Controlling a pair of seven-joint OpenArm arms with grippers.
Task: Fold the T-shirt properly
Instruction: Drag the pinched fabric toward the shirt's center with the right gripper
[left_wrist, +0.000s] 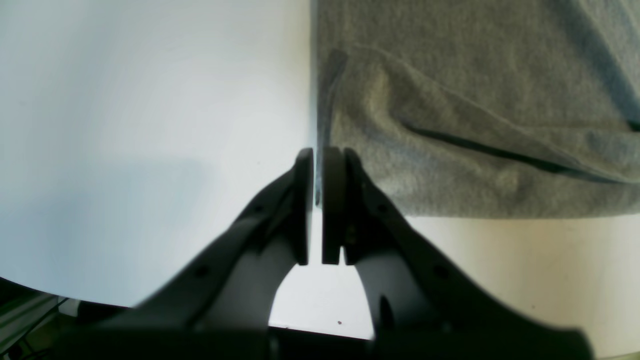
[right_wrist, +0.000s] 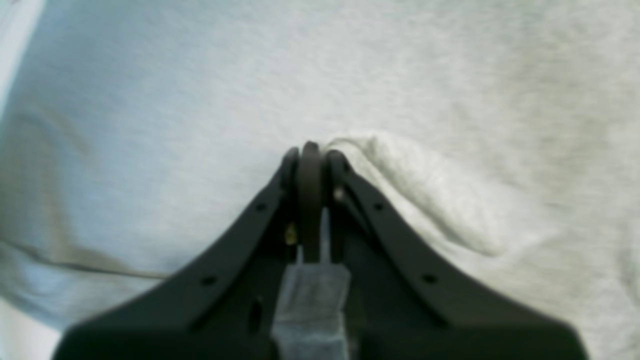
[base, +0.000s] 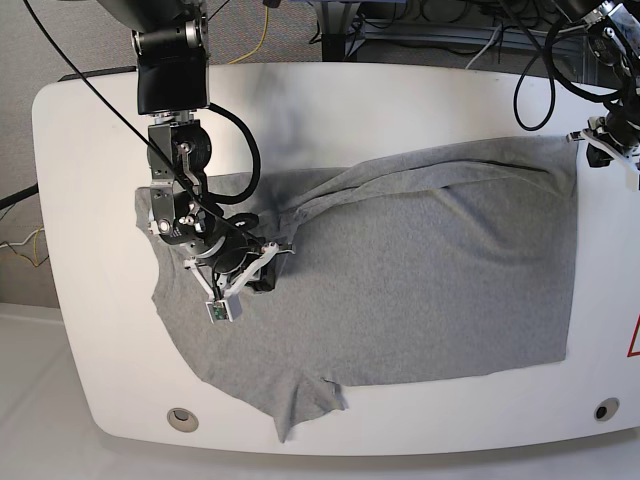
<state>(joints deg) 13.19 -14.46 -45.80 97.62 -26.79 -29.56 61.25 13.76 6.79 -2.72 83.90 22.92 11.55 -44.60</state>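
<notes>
The heather-grey T-shirt (base: 430, 280) lies spread and wrinkled across the white table (base: 400, 100). One sleeve points to the front edge and a long fold runs along its far side. My right gripper (base: 272, 268) rests on the shirt's left part. In the right wrist view this gripper (right_wrist: 310, 147) is shut on a pinched ridge of the cloth (right_wrist: 430, 195). My left gripper (base: 588, 140) is at the shirt's far right corner. In the left wrist view it (left_wrist: 318, 155) is closed and empty beside the shirt's edge (left_wrist: 475, 100), over bare table (left_wrist: 125, 125).
Two round holes (base: 181, 418) (base: 603, 410) sit near the table's front corners. A red marking (base: 634, 340) shows at the right edge. Cables (base: 530, 70) hang behind the table's far side. The table's edge shows at lower left in the left wrist view (left_wrist: 45, 295).
</notes>
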